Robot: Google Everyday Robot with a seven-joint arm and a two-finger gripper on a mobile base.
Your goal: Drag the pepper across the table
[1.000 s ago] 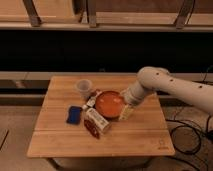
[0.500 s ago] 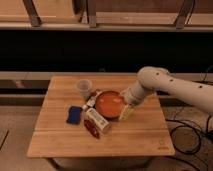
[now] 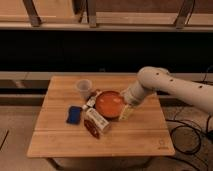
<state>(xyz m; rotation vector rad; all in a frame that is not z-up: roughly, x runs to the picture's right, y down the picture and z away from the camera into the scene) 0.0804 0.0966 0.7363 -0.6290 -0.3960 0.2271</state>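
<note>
The pepper (image 3: 89, 128) is a small dark red shape lying on the light wooden table (image 3: 130, 137), tight against the left side of a white carton (image 3: 98, 121). My gripper (image 3: 126, 113) is well above the table at the right rim of a round orange plate (image 3: 109, 103). It is to the right of the pepper and apart from it, with the carton between them. The white arm (image 3: 165, 87) comes in from the right.
A clear cup (image 3: 83, 88) stands at the back left of the plate. A blue sponge (image 3: 74, 114) lies left of the carton. A small object (image 3: 92, 101) sits between the cup and the plate. Cables (image 3: 187, 135) lie on the floor to the right.
</note>
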